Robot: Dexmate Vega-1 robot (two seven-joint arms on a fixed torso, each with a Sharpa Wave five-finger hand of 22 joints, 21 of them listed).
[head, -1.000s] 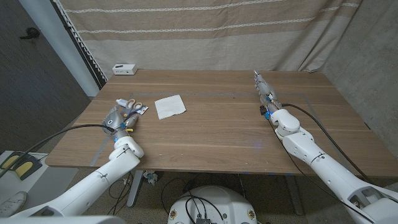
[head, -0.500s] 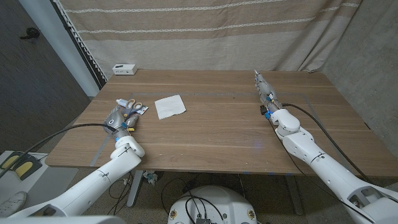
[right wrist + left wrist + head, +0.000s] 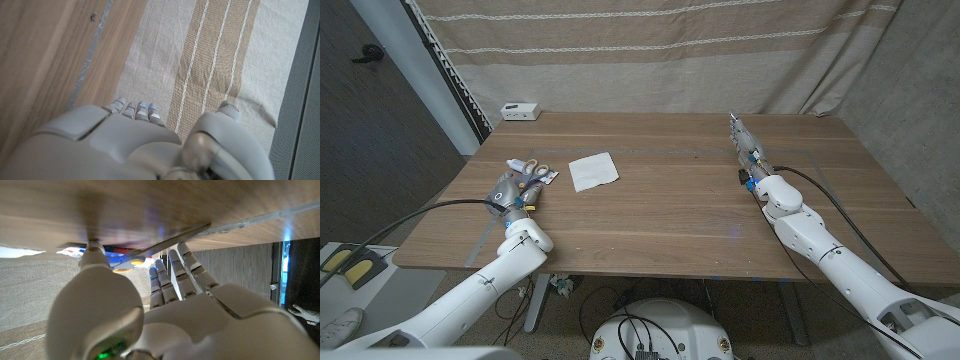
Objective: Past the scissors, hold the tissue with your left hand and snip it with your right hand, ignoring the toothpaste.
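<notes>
Tissue: flat white square on wooden tabletop. Scissors beside left robot hand, fingers extended, empty. Right robot hand extended, empty.

No legible text on anything

My wooden surface carries the tissue; scissors and toothpaste lie left of it, a white box beyond.

Lab: curtain backdrop, cabled robot arms at table.
</notes>
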